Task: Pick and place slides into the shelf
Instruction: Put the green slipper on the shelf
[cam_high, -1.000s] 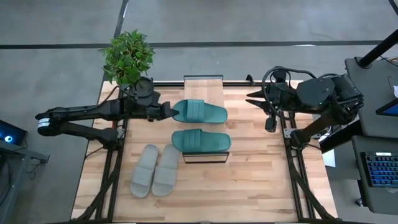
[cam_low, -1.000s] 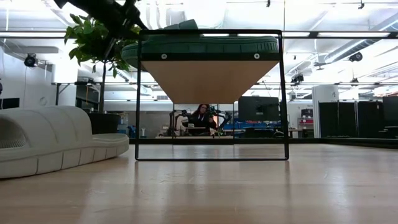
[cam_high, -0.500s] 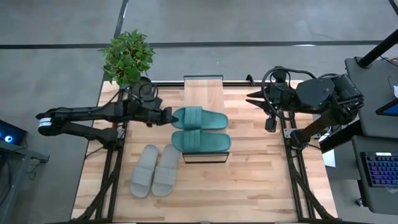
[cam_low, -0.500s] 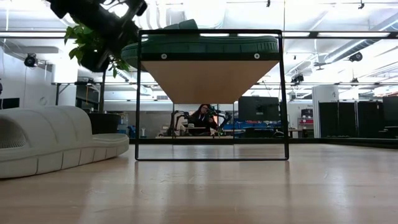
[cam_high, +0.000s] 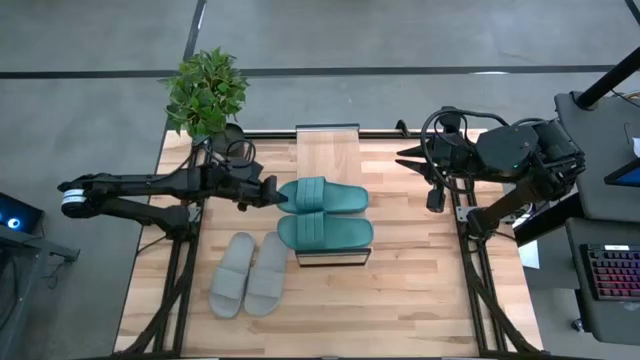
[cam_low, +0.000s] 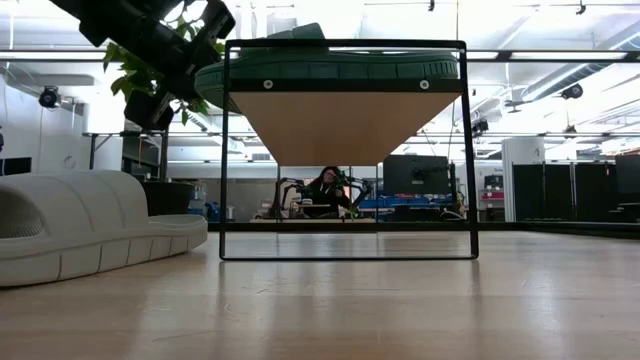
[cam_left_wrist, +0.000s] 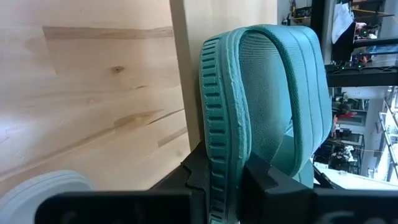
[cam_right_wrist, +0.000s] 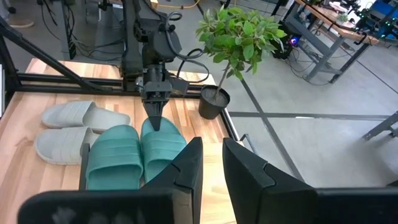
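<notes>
Two teal slides lie side by side over the shelf's (cam_high: 327, 142) wood plank top. My left gripper (cam_high: 274, 193) is shut on the left end of the far teal slide (cam_high: 322, 196). The near teal slide (cam_high: 325, 232) rests with its sole on the plank. The grey pair (cam_high: 250, 272) lies sole-down on the table, left of the shelf. My right gripper (cam_right_wrist: 211, 155) hangs high over the table's right side, its fingers a narrow slit apart with nothing between them. My left gripper pinches the far teal slide's sole rim at its left end (cam_left_wrist: 225, 163) between its two fingers. The fingers come from the table's left, slanting down, along the slide's length. The slide lies level over the plank; whether its sole rests there I cannot tell.
A potted plant (cam_high: 206, 88) stands at the table's far left corner, close behind my left arm. The black metal frame of the shelf (cam_low: 222, 150) stands on the table's middle. Bare wood (cam_high: 420, 290) stretches right of the shelf and toward the near edge.
My left gripper has sunk and gone toward the table's near edge, rolling a little, still shut on the far teal slide. That slide has come down beside the near teal slide. The shelf has shifted slightly toward the near edge.
</notes>
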